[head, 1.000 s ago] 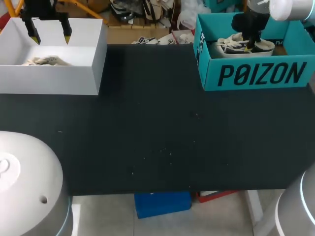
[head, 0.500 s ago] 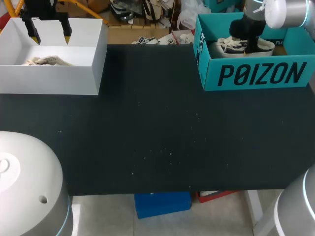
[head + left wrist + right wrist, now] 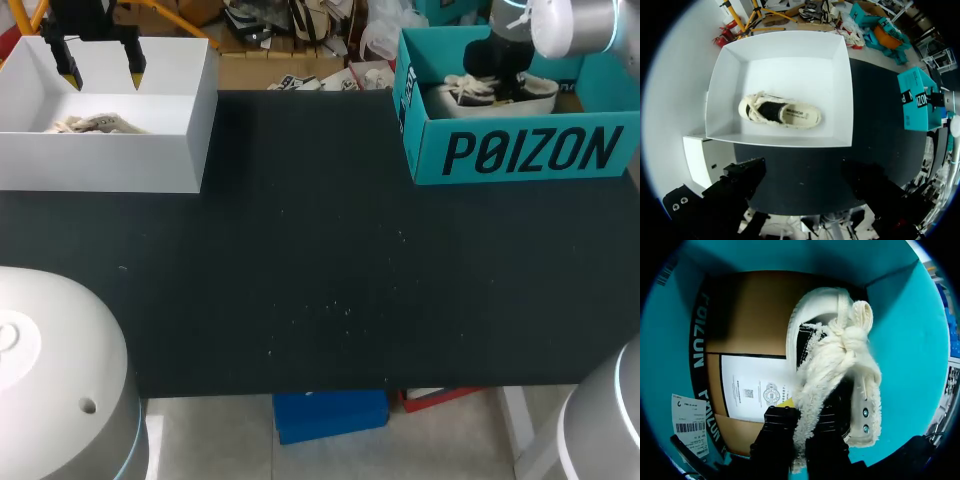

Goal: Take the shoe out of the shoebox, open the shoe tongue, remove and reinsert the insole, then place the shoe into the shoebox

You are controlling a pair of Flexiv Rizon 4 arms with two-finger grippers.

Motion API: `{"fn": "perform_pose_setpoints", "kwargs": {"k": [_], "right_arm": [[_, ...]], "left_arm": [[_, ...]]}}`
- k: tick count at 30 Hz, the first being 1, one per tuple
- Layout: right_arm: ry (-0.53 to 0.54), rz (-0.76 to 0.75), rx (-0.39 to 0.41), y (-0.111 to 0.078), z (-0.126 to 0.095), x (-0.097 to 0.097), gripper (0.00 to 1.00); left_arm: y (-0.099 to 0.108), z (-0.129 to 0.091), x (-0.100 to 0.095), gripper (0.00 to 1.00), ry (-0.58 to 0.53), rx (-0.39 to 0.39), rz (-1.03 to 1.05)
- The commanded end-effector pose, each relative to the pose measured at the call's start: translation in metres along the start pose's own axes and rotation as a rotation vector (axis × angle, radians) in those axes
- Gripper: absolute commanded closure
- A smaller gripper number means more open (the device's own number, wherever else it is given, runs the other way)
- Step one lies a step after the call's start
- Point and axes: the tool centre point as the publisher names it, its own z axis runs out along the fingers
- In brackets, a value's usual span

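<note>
A cream shoe (image 3: 470, 92) with black panels and frayed laces lies in the teal shoebox (image 3: 520, 152) at the back right. My right gripper (image 3: 800, 437) reaches down into that box and is shut on the shoe (image 3: 840, 365), with the fluffy laces and tongue pinched between its dark fingers. From the head camera, the arm (image 3: 505, 60) hides its tips. At the back left my left gripper (image 3: 102, 72) hangs open above a white box (image 3: 100, 160) that holds a second cream shoe (image 3: 780, 111), with nothing between its fingers.
The black table top (image 3: 320, 260) stretches between the two boxes. A printed paper sheet (image 3: 752, 385) lies on the shoebox's brown floor beside the shoe. My arms' grey bases (image 3: 55, 380) sit at the near corners.
The right gripper has closed onto the shoe's laces and tongue inside the teal box, and its arm shifted slightly down and to the left. The left arm has stayed still.
</note>
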Motion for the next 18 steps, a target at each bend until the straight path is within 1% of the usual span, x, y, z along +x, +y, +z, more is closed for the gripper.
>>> {"fn": "perform_pose_setpoints", "kwargs": {"k": [1, 4, 9, 18], "right_arm": [[-0.020, 0.007, 0.022, -0.004, -0.029, 0.008, 1.00], [-0.037, 0.023, 0.038, -0.007, -0.046, 0.011, 1.00], [-0.075, 0.053, 0.068, -0.010, -0.079, 0.021, 1.00], [-0.176, 0.104, 0.126, 0.001, -0.156, 0.047, 1.00]], "left_arm": [[0.000, -0.001, 0.000, 0.00, -0.002, -0.001, -0.001], [0.000, -0.001, 0.000, 0.00, -0.002, -0.001, -0.001], [0.000, -0.001, 0.000, 0.00, -0.002, -0.001, -0.001], [0.000, -0.001, 0.000, 0.00, -0.002, -0.001, -0.001]]}}
